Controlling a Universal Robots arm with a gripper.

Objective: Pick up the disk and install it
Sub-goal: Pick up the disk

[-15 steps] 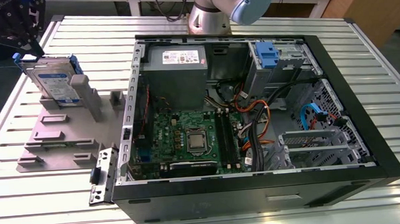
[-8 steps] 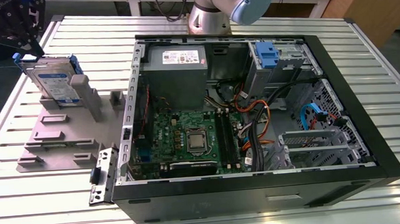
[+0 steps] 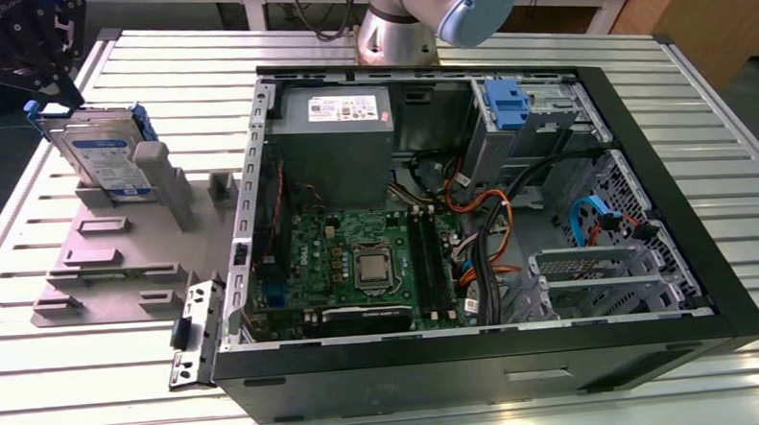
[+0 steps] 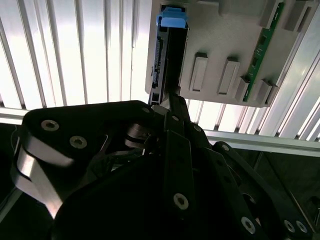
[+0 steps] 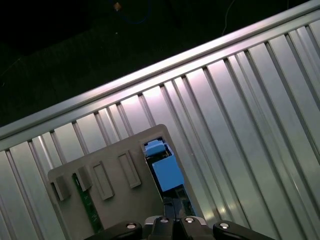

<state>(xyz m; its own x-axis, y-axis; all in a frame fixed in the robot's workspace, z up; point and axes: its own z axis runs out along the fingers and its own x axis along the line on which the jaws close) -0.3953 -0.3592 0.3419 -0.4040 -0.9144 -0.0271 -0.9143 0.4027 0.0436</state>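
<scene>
A slatted metal desk (image 3: 708, 93) carries an open black computer case (image 3: 489, 366) lying on its side, its inside facing up. Inside the case, a grey power supply (image 3: 331, 138) sits at the far end and a green motherboard (image 3: 356, 262) lies nearer the front. The silver base of the robot arm (image 3: 397, 29) rises just behind the case.

To the exterior view's left of the case, a flat grey fixture plate (image 3: 113, 263) with raised blocks rests on the desk. The disk (image 3: 105, 157) stands upright on its edge at the far end of this plate, leaning slightly, its white-and-blue label facing the front of the desk and a blue carrier around its rim.

The black gripper (image 3: 48, 93) hangs directly over the disk, at its upper edge. In the second wrist view the gripper (image 4: 172, 102) reaches the near end of the disk (image 4: 169, 55), seen edge-on. Whether the gripper is clamped on the disk cannot be told.
</scene>
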